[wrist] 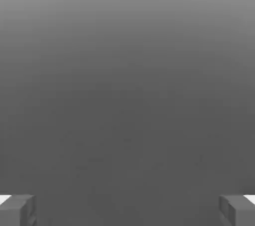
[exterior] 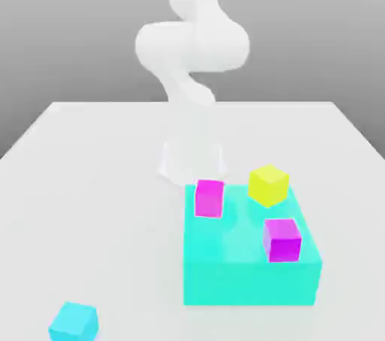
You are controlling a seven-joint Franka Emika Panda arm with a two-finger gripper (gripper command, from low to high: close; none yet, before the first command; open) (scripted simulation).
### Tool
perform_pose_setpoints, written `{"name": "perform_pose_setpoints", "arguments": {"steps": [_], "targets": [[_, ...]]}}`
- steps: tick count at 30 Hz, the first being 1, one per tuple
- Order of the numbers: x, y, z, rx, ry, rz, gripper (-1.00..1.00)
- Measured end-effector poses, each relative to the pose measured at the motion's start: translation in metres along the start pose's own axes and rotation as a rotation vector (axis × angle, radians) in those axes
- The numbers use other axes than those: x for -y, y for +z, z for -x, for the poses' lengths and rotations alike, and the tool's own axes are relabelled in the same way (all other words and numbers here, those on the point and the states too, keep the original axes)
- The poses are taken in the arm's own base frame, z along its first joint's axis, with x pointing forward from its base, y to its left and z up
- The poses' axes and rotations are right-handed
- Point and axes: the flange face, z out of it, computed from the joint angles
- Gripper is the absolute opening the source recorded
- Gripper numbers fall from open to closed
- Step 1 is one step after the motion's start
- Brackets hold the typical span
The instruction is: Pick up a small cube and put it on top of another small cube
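Gripper (wrist: 127,210) wide apart; blocky grey fingertips (wrist: 17,210)

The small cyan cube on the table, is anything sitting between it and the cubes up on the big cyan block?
Nothing visible does. The small cyan cube lies alone on the table; bare tabletop separates it from the big cyan block.

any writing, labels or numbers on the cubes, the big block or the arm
None: no text, label, brand, number or sign can be read.
The small cyan cube, yellow cube, two magenta cubes, large cyan block, white arm and table all have plain, unmarked faces.
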Motion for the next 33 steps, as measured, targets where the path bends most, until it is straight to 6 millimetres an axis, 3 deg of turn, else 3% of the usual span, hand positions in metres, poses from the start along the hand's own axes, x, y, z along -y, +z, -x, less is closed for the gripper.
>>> {"name": "perform_pose_setpoints", "arguments": {"steps": [9, 17, 23, 28, 33], "targets": [[-0.049, 0.162, -0.023, 0.174, 0.060, 0.154, 0.00], [-0.128, 0.290, -0.015, 0.298, 0.118, 0.310, 0.00], [-0.204, 0.370, 0.007, 0.375, 0.155, 0.441, 0.00], [-0.275, 0.422, 0.035, 0.432, 0.176, 0.558, 0.00], [-0.319, 0.473, 0.067, 0.444, 0.180, 0.586, 0.00]]}}
